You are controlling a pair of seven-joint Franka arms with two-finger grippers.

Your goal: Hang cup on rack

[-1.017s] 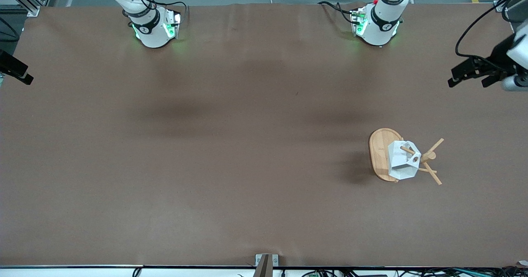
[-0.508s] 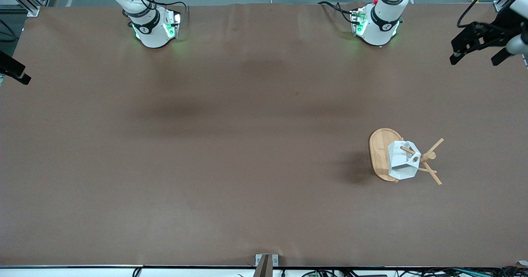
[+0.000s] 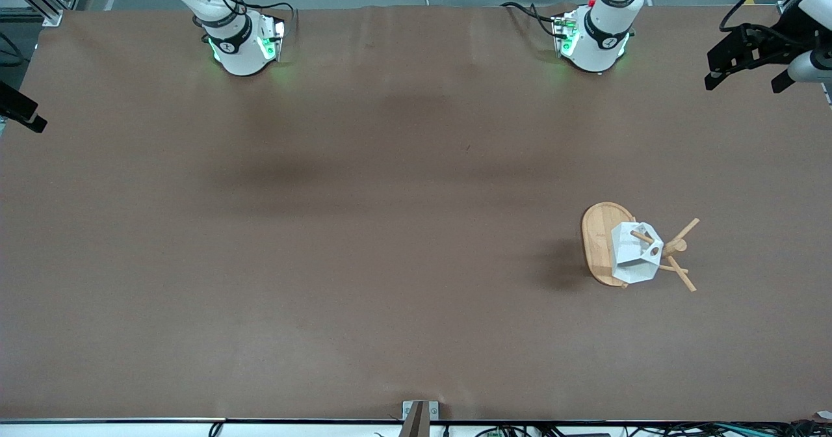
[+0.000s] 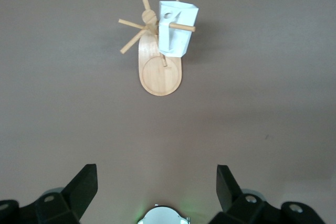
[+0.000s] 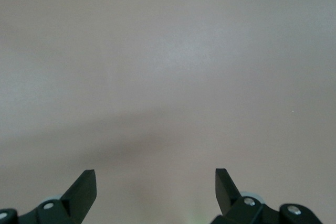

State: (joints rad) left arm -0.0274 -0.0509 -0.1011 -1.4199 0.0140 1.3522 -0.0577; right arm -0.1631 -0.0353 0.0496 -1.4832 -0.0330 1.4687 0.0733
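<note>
On the worktop [image 3: 364,242], well apart from both grippers: bamboo mug rack [image 3: 601,242] with the white faceted cup [image 3: 634,255] hung by its handle on a peg | left gripper [image 3: 747,76]: released, jaws wide, up over the worktop's left-arm end | right gripper [image 5: 156,190]: released, empty, over bare worktop, arm waiting

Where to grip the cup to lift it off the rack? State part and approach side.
Grip the cup by its faceted body, coming from above. Its handle hole is threaded on a peg of the rack, so the handle is blocked, while the body hangs clear over the base. Probably slide it off along the peg.
</note>
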